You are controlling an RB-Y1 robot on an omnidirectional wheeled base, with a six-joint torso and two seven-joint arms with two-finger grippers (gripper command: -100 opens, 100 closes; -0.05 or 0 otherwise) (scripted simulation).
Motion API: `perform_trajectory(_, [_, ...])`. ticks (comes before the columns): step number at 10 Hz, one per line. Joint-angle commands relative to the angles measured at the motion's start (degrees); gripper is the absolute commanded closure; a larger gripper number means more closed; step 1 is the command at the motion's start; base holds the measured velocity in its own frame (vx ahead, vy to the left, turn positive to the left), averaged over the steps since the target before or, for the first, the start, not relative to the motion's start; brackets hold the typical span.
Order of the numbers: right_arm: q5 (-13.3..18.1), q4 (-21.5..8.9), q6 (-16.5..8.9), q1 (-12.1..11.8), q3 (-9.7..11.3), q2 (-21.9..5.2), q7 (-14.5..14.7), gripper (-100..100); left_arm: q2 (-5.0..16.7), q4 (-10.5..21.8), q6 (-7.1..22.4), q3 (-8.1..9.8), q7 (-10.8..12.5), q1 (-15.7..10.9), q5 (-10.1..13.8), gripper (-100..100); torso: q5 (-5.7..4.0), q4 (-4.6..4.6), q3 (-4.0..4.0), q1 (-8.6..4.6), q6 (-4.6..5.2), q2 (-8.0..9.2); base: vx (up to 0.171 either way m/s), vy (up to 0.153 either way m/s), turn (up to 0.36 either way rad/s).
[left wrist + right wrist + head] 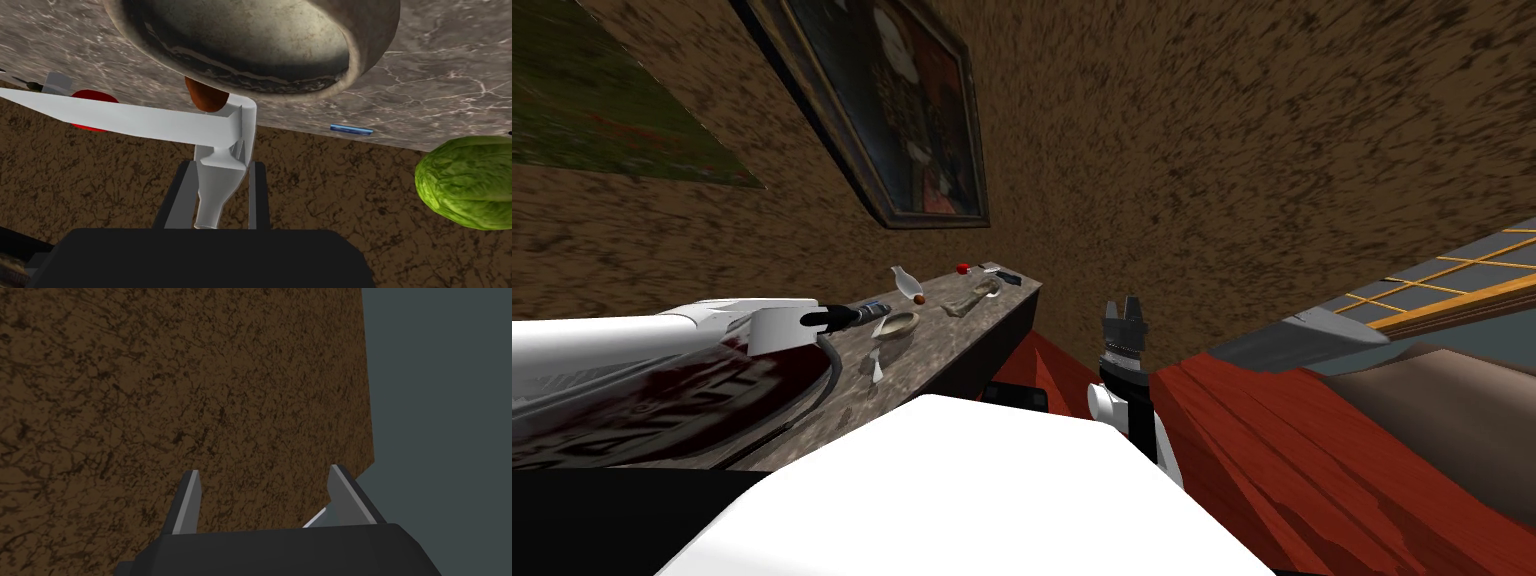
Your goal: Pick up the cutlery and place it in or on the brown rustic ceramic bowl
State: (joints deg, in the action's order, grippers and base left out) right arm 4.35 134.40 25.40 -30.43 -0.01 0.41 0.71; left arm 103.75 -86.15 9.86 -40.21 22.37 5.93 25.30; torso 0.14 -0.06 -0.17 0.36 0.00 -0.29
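A light grey knife [150, 120] is held by its handle in my left gripper [221, 170], whose fingers press the handle's sides; the blade sticks out sideways. Just past the knife is the brown-grey bowl [280, 45], standing on a marble-patterned table top [450, 75]. From the head camera, my left gripper [860, 314] hovers right beside the bowl [895, 324], over the table [962, 335]. My right gripper [1124, 306] is held up off to the right, away from the table, and its fingers [190, 498] stand open with nothing between them.
A small brown ball [205, 95] lies by the bowl. A red thing [92, 107], a thin blue thing [351, 130] and a green lettuce-like ball [467, 182] are also on or near the table. A framed picture [907, 110] hangs on the brown wall.
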Motion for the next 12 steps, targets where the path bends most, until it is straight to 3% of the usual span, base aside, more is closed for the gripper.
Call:
perform_trajectory(1, [0.0,0.0,0.0,0.0,0.0,0.0,0.0,0,0.0,0.0,0.0,0.00,0.0,0.0,0.0,-100,0.00,0.00,0.00,0.00,0.00,0.00,0.000,0.005,0.003])
perform_trajectory(5, [0.0,0.0,0.0,0.0,0.0,0.0,0.0,0,0.0,0.0,0.0,0.00,0.0,0.0,0.0,-100,-0.04,0.01,0.01,-0.13,0.00,0.02,0.000,0.000,0.000])
perform_trajectory(6, [0.0,0.0,0.0,0.0,0.0,0.0,0.0,0,0.0,0.0,0.0,0.00,0.0,0.0,0.0,0,-0.04,0.01,0.02,-0.13,0.00,0.02,0.000,0.000,0.000])
perform_trajectory(7, [0.0,0.0,0.0,0.0,0.0,0.0,0.0,0,2.5,-1.8,0.0,-0.31,0.9,-0.4,0.9,-100,-0.04,0.01,0.02,-0.13,0.00,0.02,-0.005,0.008,0.020])
perform_trajectory(12, [0.0,0.0,0.0,0.0,0.0,0.0,0.0,0,8.7,-6.2,0.1,-1.09,3.0,-1.3,3.1,-100,-0.05,0.02,0.03,-0.12,0.00,0.05,-0.007,0.015,0.020])
